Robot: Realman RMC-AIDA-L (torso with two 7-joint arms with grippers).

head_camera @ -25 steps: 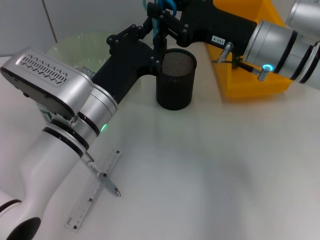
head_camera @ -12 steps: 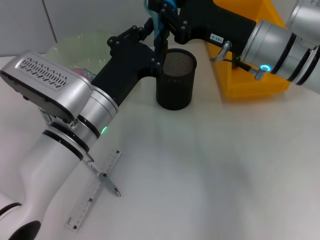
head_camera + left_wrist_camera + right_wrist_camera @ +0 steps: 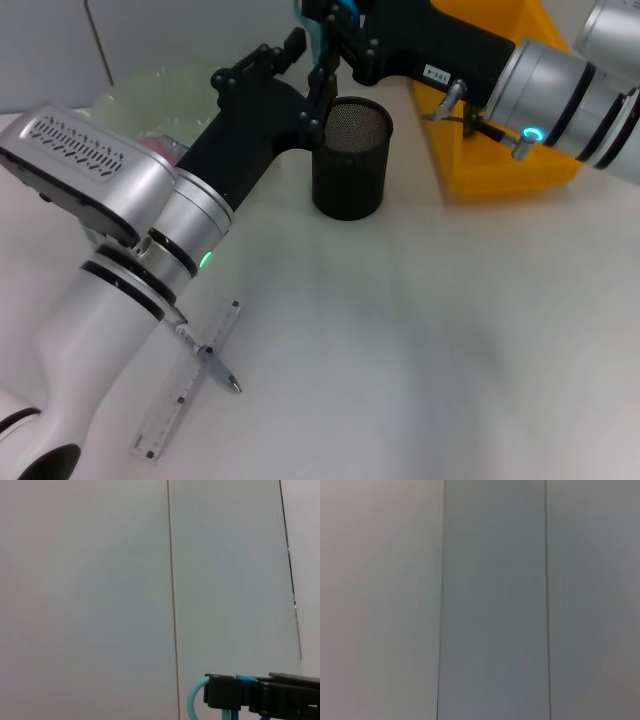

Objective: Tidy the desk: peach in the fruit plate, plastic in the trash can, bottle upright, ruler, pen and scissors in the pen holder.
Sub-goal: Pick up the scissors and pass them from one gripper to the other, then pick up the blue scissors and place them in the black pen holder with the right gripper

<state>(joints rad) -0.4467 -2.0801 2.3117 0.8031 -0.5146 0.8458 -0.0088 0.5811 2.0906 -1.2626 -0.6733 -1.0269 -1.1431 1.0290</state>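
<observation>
Nearest the robot's body, one clear ruler [image 3: 187, 385] is lying flat on the white desk [image 3: 420, 340], running diagonally, and one pen [image 3: 208, 354] is lying across it, touching it near its middle; both are sitting well apart from the holder. Farther out, one black mesh pen holder [image 3: 350, 160] is standing upright near the middle of the desk. Two arms are reaching over it. The left gripper [image 3: 300, 85] is held level well above the holder's rim, its black fingers [image 3: 318, 100] pointing toward the light blue thing at the right gripper; whether they are parted or closed cannot be told from here. The right gripper [image 3: 322, 22] is hovering above the holder near the top edge of the head view, and it is gripping something light blue [image 3: 318, 45], seemingly the scissors, which is hanging down toward the holder's mouth, though most of it is lying hidden. To the robot's right of the holder, one yellow bin [image 3: 500, 130] is sitting partly under the right arm. Farthest back on the robot's left, one pale green plate [image 3: 150, 90] is showing behind the left arm, with one pink shape [image 3: 160, 147] peeking out at its near side, too hidden to name. Both wrist views are showing only a pale panelled wall [image 3: 490, 600], the left one also catching a black gripper part with a blue loop.
</observation>
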